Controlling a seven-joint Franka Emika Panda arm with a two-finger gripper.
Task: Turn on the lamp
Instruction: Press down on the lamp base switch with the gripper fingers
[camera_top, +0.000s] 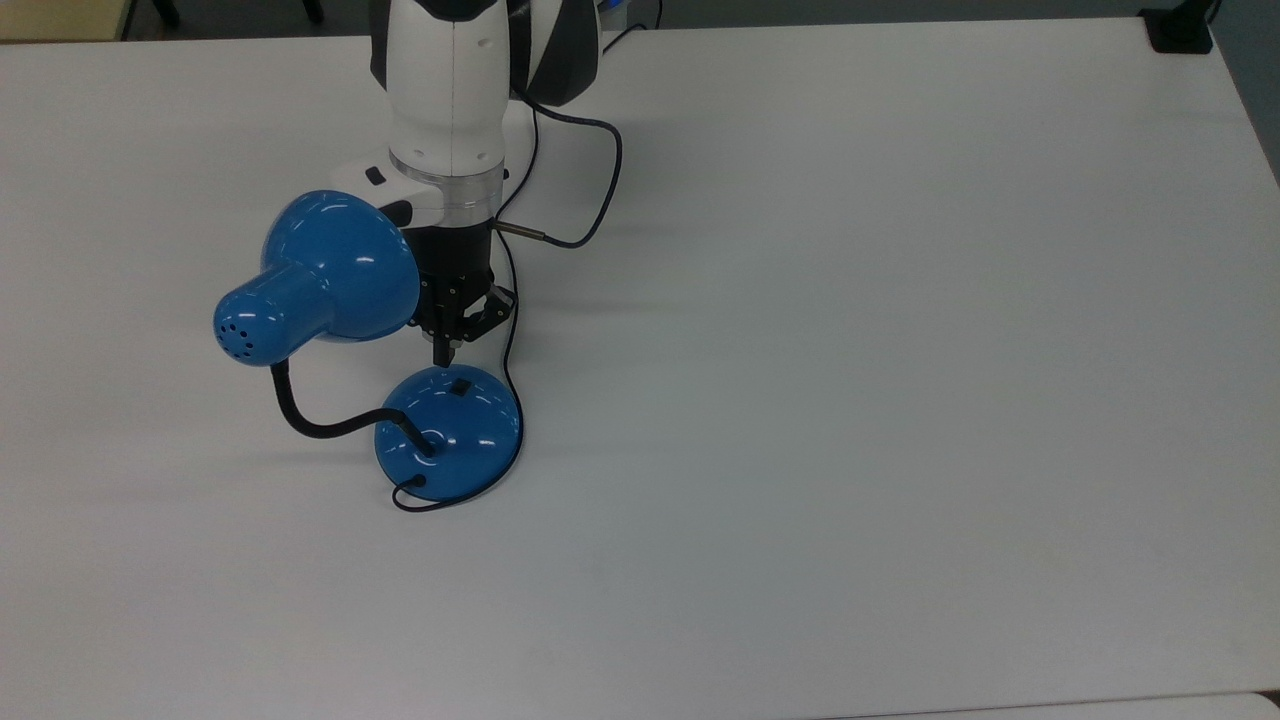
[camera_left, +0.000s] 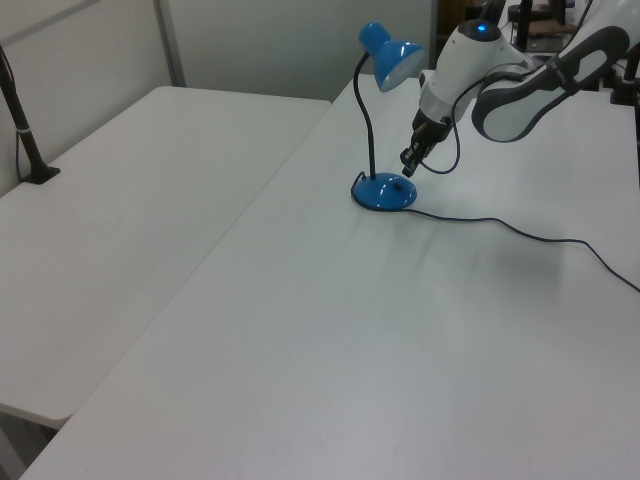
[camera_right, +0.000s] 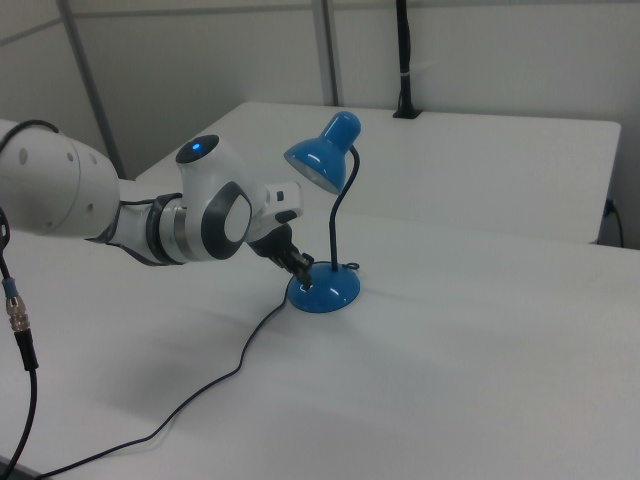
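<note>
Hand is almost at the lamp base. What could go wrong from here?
1. The hand points just short of the small black switch on the lamp base; a small misalignment could push the glossy dome instead and slide the lamp.
2. The shade sits right beside the wrist, so a sideways correction may bump it.
3. The cord runs next to the hand and could snag.
</note>
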